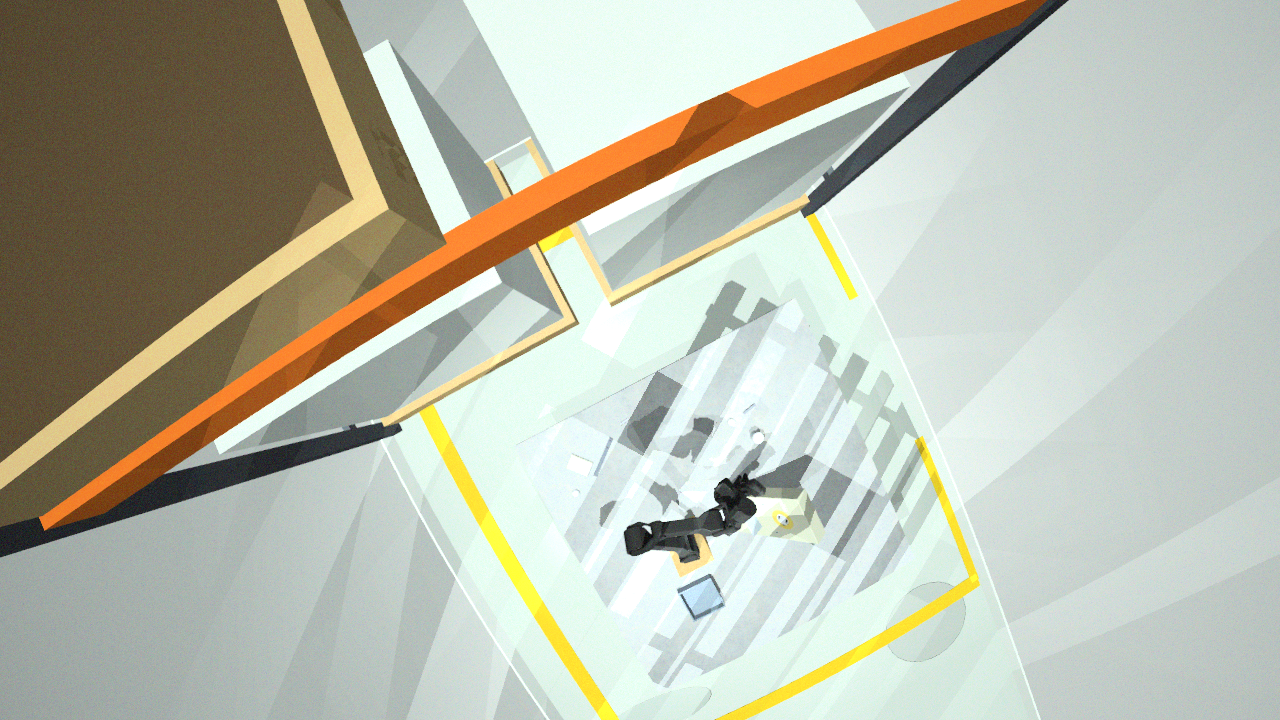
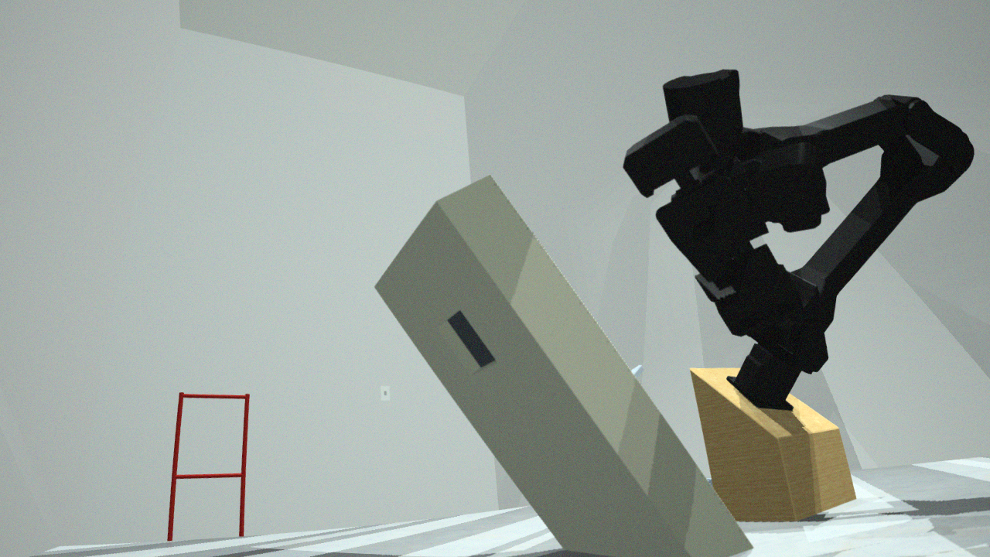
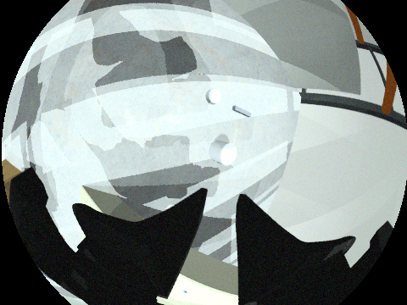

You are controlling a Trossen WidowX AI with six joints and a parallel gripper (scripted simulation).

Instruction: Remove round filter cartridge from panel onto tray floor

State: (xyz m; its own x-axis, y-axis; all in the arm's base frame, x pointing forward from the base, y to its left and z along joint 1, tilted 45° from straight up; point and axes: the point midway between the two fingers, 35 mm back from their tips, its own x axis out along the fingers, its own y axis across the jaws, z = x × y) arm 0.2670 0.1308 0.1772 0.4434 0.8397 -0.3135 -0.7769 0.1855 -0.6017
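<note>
The pale service panel (image 1: 805,505) (image 2: 540,346) (image 3: 212,292) stands tilted beside the arm. On its face a yellow ring surrounds a small round part (image 1: 782,519), which looks like the cartridge; its slots are too small to tell. The arm hides part of the panel face in the top view. My gripper (image 3: 222,196) is partly open, with a narrow gap between the fingertips and nothing held. It is raised near the panel, whose face shows low behind the fingers in the wrist view. The blue tray (image 1: 700,597) lies beside the wooden arm base and looks empty.
The wooden base (image 1: 689,565) (image 2: 754,464) carries the arm. A white cylinder (image 1: 758,436) (image 3: 228,153), a white disc (image 3: 213,97) and a small grey bar (image 1: 749,408) (image 3: 242,111) lie beyond the panel. A white block (image 1: 579,463) and a long blue bar (image 1: 604,456) lie elsewhere.
</note>
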